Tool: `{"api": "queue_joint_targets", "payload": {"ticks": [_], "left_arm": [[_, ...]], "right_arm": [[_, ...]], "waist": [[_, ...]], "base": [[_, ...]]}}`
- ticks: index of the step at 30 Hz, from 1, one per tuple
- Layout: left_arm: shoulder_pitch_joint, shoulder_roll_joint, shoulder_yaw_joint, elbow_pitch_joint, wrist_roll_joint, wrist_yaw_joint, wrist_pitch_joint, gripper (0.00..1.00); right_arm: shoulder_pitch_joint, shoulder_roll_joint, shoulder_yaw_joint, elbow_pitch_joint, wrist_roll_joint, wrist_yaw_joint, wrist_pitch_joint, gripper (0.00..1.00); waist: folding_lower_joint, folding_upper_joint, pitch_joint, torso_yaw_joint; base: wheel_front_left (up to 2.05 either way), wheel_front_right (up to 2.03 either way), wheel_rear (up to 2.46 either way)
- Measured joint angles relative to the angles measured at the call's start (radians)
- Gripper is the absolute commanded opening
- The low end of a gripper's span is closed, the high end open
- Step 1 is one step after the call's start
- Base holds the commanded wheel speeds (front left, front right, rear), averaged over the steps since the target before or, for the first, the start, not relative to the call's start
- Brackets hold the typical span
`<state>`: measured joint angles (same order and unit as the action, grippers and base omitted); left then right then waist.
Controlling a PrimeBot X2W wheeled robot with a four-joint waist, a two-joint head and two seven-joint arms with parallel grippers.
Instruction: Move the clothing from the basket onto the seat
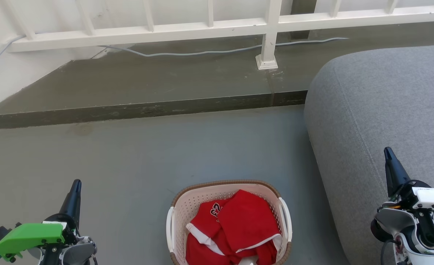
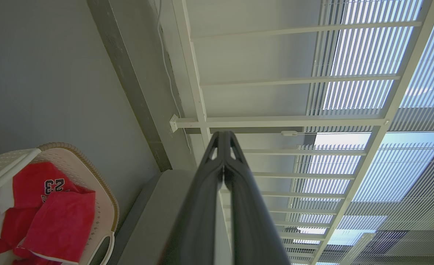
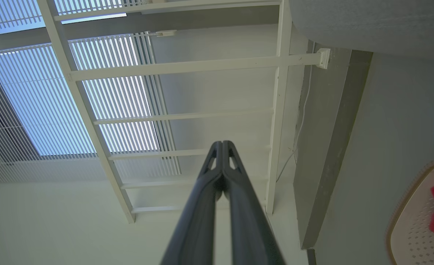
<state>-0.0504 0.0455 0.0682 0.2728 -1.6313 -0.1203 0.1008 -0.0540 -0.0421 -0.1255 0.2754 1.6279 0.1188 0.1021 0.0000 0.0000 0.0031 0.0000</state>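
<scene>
The red clothing [image 1: 239,224] with white trim and dark numbers lies crumpled in the cream basket [image 1: 187,206] on the floor at the bottom centre. In the left wrist view the clothing [image 2: 55,221] and basket [image 2: 99,191] sit at the lower left. The grey seat [image 1: 379,106] fills the right side, just right of the basket. My left gripper [image 1: 76,184] is shut at the lower left, well left of the basket, holding nothing. My right gripper [image 1: 387,151] is shut over the seat's front part, also holding nothing. Both grippers' fingertips touch in the wrist views [image 2: 223,134] [image 3: 221,142].
A raised dark concrete step [image 1: 143,108] crosses the floor behind the basket. A white railing [image 1: 268,33] with a post stands on it, and a grey cable [image 1: 202,52] runs along its base. Bare grey floor [image 1: 128,154] lies between step and basket.
</scene>
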Motion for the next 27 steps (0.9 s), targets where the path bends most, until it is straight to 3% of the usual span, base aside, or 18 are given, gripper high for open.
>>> {"api": "queue_joint_targets", "payload": {"ticks": [27], "left_arm": [[0.000,0.000,0.000,0.000,0.003,0.000,0.001,0.00]], "right_arm": [[0.000,0.001,0.000,0.000,0.000,0.000,0.000,0.00]], "waist": [[0.0000,0.0000,0.000,0.000]], "base": [[0.00,0.00,0.00]]}}
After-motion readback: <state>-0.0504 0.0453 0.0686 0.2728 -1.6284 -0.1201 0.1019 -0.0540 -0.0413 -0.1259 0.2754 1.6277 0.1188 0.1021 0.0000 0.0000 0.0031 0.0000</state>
